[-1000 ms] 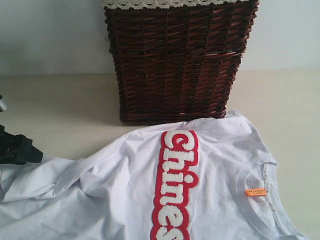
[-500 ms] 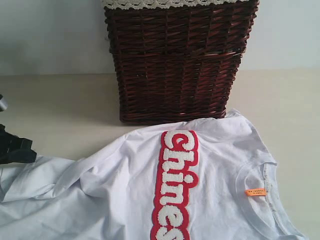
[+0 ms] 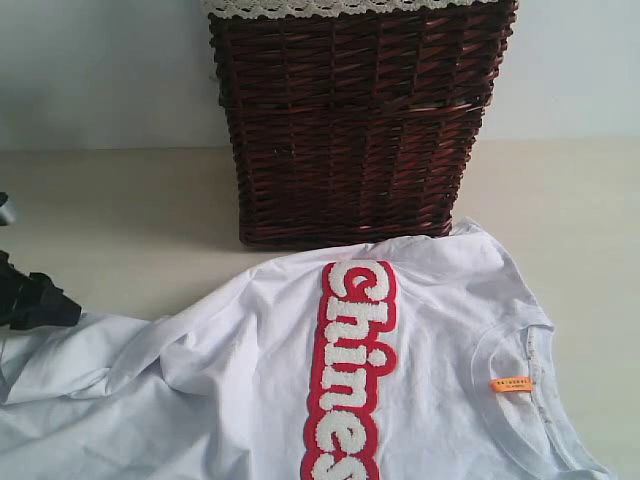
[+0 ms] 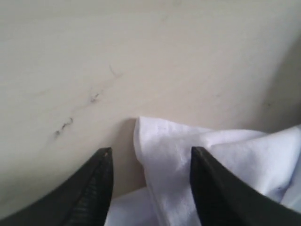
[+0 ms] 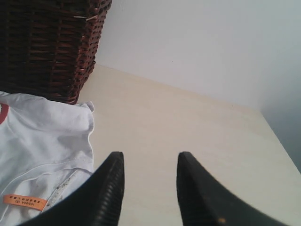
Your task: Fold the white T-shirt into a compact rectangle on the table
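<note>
Beige table bears white T-shirt lengthwise left-right, collar rightward; left claw, right claw released.

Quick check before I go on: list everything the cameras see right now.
T-shirt: one, white, spread on the table before the basket
letters: one row, white edged red, on the shirt
tag: one, orange, at the shirt's neck
basket: one, dark brown, behind the shirt
lace trim: one, cream, basket's top
table: one, beige, under all
wall: one, pale, behind
left gripper: one, black, open at a shirt corner
right gripper: one, black, open over bare table
</note>
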Motion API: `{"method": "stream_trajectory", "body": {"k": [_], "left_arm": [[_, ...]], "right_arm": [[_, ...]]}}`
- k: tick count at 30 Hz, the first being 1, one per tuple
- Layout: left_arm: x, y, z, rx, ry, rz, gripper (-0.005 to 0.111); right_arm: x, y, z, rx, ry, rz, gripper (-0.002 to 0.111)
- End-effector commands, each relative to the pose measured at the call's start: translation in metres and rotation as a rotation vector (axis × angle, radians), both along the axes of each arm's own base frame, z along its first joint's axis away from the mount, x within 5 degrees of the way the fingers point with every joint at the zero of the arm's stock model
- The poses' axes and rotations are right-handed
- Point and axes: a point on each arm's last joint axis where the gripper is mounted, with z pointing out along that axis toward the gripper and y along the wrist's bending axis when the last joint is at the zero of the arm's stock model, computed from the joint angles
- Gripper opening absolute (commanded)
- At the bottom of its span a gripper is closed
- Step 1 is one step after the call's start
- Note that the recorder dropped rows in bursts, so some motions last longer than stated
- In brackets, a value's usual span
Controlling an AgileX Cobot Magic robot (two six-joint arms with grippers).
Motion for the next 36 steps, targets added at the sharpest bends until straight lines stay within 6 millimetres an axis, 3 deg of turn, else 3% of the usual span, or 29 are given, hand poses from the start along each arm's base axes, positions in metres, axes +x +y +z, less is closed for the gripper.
{"method": "stream_trajectory", "body": {"k": [1, 8, 12, 20, 32, 36], "left_arm": [[0.002, -0.001, -0.002, -0.028, 0.002, 0.024, 0.051], [0.002, -0.005, -0.008, -0.066, 0.022, 0.008, 0.049], [0.002, -0.005, -0.008, -0.067, 0.021, 0.008, 0.0], [0.005, -0.002, -0.004, 0.003, -0.075, -0.059, 0.0], [0.015, -0.011, 0.066, -0.154, -0.423, 0.005, 0.0], [0.015, -0.011, 0.081, -0.128, -0.52, -0.013, 0.0]], "right_arm": [[0.0, 0.0, 0.001, 0.002, -0.015, -0.003, 0.037], [0.0, 0.0, 0.001, 0.002, -0.015, -0.003, 0.037], [0.0, 0.0, 0.001, 0.002, -0.015, -0.003, 0.037], [0.0, 0.0, 0.001, 0.002, -0.015, -0.003, 0.037], [0.0, 0.0, 0.001, 0.002, -0.015, -0.003, 0.037], [0.0, 0.0, 0.001, 0.002, -0.015, -0.003, 0.037]]}}
